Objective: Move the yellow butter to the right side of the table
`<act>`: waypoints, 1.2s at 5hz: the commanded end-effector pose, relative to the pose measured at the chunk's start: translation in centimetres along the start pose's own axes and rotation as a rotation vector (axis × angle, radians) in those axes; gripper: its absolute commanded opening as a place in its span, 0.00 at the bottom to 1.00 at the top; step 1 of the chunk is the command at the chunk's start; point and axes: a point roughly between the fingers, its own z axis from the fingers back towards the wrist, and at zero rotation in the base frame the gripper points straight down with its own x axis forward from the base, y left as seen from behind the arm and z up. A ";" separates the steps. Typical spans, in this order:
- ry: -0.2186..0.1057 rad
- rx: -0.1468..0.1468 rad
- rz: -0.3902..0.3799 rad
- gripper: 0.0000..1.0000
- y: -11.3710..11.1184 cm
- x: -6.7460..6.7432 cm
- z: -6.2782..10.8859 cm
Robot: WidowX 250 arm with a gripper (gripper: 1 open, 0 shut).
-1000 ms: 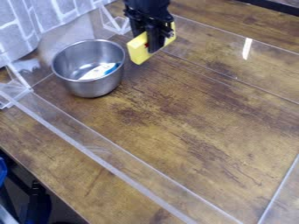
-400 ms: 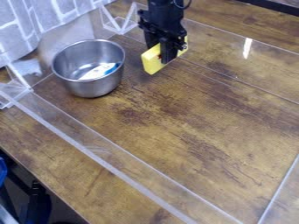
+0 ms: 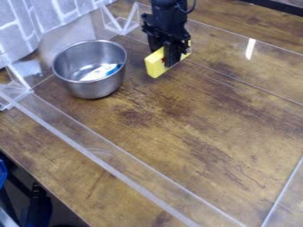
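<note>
The yellow butter (image 3: pixel 157 63) hangs tilted just above the dark wood table (image 3: pixel 178 124), at the back and a little left of the middle. My black gripper (image 3: pixel 168 51) comes down from the top edge and is shut on the butter's upper end. The block's lower end points toward the steel bowl side. The fingertips themselves are hard to tell apart from the dark arm.
A steel bowl (image 3: pixel 89 66) holding a pale blue item (image 3: pixel 104 71) stands at the back left, close to the butter. Clear acrylic walls (image 3: pixel 112 164) edge the tabletop along the front left and run across the back right.
The gripper has carried the butter to the right and slightly down, away from the bowl's rim. Over the last half second it barely moved.
</note>
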 end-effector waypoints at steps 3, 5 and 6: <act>-0.200 0.056 -0.031 0.00 -4.0 -0.5 10.8; -0.202 0.032 -0.063 0.00 -8.2 -3.9 10.9; -0.192 0.010 -0.091 0.00 -11.8 -4.4 10.1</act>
